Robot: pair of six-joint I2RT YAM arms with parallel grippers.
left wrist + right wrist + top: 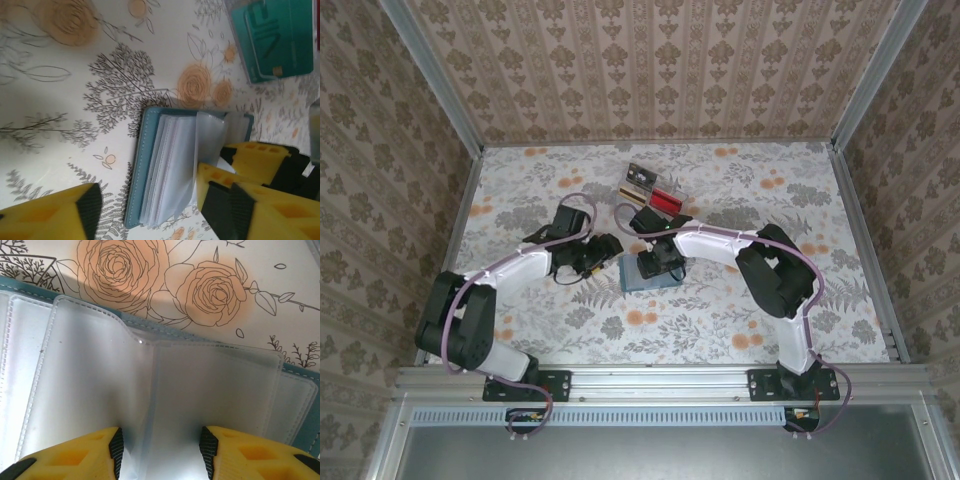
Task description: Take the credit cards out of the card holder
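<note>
The slate-blue card holder point(642, 281) lies open on the flowered table, its clear sleeves point(170, 160) fanned upward. My left gripper point(150, 205) is open and is above the table, left of the holder. Its left fingertip stands clear of the blue cover, and its right fingertip point(212, 192) is clear of the sleeves. My right gripper point(161, 450) is open, low over the clear sleeves point(150, 385), with a sleeve fold between its pads. A teal credit card point(277, 40) lies on the table beyond the holder. A gold-striped card point(638, 181) and a red card point(666, 198) lie further back.
The right arm is over the holder at the table's middle, the left arm to the left of it, and a finger of the right gripper point(260, 159) stands close beside my left gripper. Patterned walls point(650, 60) enclose the table on three sides.
</note>
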